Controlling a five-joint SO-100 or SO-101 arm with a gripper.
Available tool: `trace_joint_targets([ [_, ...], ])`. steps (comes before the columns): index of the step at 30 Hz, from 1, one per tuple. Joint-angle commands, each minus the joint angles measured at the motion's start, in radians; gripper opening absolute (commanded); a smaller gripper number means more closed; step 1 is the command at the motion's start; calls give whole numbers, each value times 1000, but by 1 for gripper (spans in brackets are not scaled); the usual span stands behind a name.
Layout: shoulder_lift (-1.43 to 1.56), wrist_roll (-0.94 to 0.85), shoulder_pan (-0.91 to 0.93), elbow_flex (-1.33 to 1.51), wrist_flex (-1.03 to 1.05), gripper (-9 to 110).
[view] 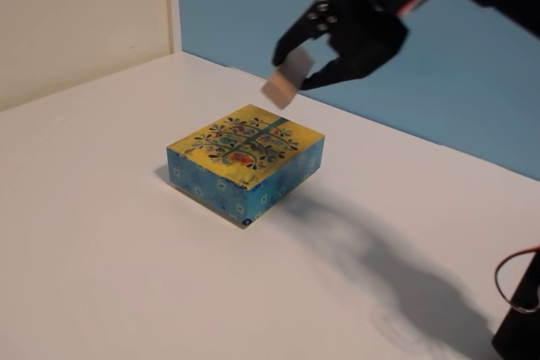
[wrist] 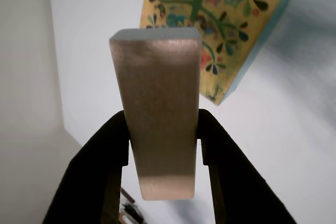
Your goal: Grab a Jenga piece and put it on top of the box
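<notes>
The tool [view: 297,72] has the block [view: 286,80] clamped between its two black fingers [wrist: 94,166], one on each long side, and it's up in the air, not touching anything. In the fixed view the block's long axis tilts down and to the left, lower end aimed toward the box [view: 245,163] and hanging over its far corner. In the wrist view the block [wrist: 160,114] runs straight away from the camera, free end pointing at the yellow patterned top [wrist: 231,19].

The box sits flat on the white counter [view: 101,233], roughly mid-surface, one corner facing the fixed camera. Nothing is on its top. Lots of bare counter on the near and left sides. The back edge meets a blue wall [view: 236,6] and a cream wall [view: 76,14], with the arm's shadow falling to the right of the box.
</notes>
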Motion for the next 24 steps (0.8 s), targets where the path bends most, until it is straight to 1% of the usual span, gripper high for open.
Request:
trace_joint_targets([
  [1,-58,-8,-14,-95,9,0],
  [15,-423,-49,11,-354,11,0],
  [24,-561,-75,23,-440,3,0],
])
